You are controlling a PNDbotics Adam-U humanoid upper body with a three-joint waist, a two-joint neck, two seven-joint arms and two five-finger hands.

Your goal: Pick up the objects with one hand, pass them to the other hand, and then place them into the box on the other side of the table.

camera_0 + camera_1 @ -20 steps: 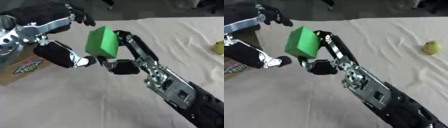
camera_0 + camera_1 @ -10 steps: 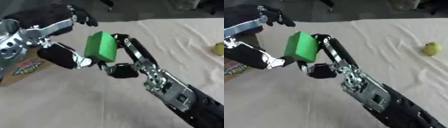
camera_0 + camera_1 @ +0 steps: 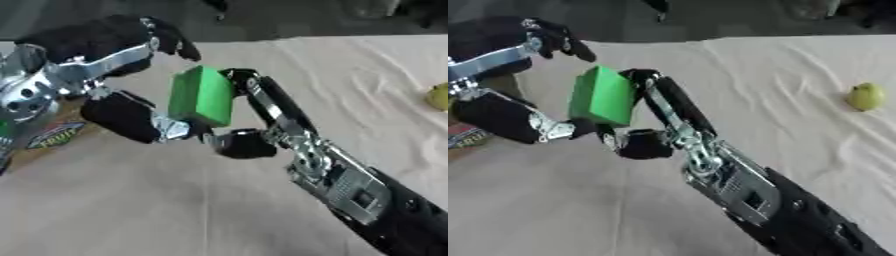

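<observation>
My right robot hand (image 3: 262, 125) reaches in from the lower right and holds the green block (image 3: 202, 96) above the bench (image 3: 157, 210). Its fingers (image 3: 267, 97) run up the right face of the block; its thumb (image 3: 241, 145) curls in below the block's lower edge, so the block is pinched between them. The block stands nearly upright, tilted slightly to the right at the top, and is clear of the bench surface.

My left robot hand (image 3: 105, 80) enters from the upper left. Its upper fingers (image 3: 171, 40) arch over the top of the block, with a gap between them and the block. Its lower dark part (image 3: 122, 116) lies just left of the block, and its silver tip (image 3: 173, 128) sits at the block's lower left corner. I cannot tell whether that tip touches the block. The left robot hand is spread wide around the block and not closed on it.

The bench is covered with a light, creased cloth. A yellow-green fruit (image 3: 865, 96) lies on the cloth at the right side, well apart from both hands. A box with a printed label (image 3: 48, 137) shows at the left edge, partly hidden behind my left arm
</observation>
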